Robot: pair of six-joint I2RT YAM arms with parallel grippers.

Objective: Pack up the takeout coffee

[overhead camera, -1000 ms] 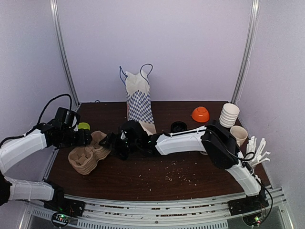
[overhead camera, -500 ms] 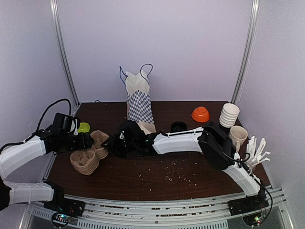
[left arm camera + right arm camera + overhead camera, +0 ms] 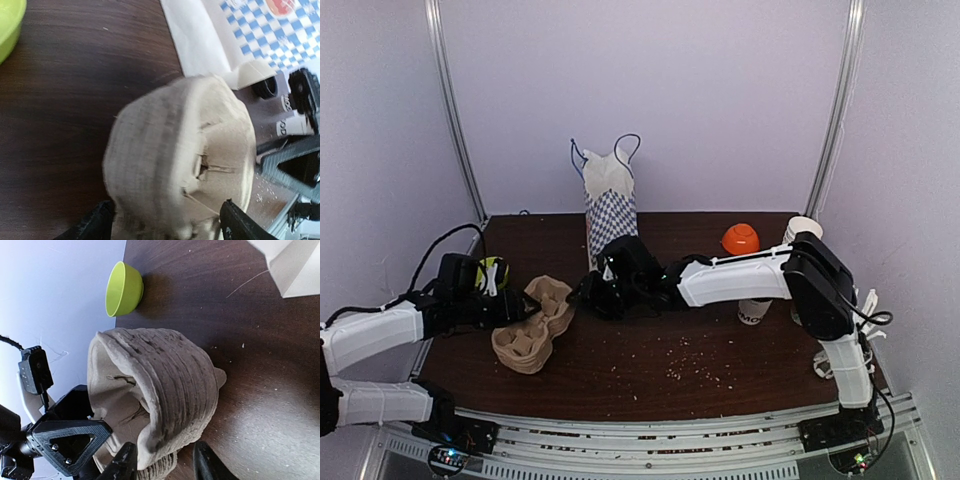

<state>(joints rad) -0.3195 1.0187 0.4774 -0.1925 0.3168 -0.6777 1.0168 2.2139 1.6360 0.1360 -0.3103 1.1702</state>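
Pulp carrier stack (image 3: 533, 330) clamped between left gripper (image 3: 165, 218) fingers; right gripper (image 3: 165, 454) straddles its rim, grip unclear. Overhead and left wrist views show takeout coffee (image 3: 753, 312) beside right arm (image 3: 740, 280).

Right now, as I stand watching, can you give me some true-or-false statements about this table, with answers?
1. The brown moulded-pulp cup carrier stack sits between the fingers of the left hand. True.
2. The orange plastic bowl lies beside the left arm. False: it is at the back right; the lime-green plastic bowl is the one on the left.
3. The white paper bag with blue checks stands upright at the back. True.
4. The white paper coffee cup with black print is in the carrier. False: it stands on the table, far right.
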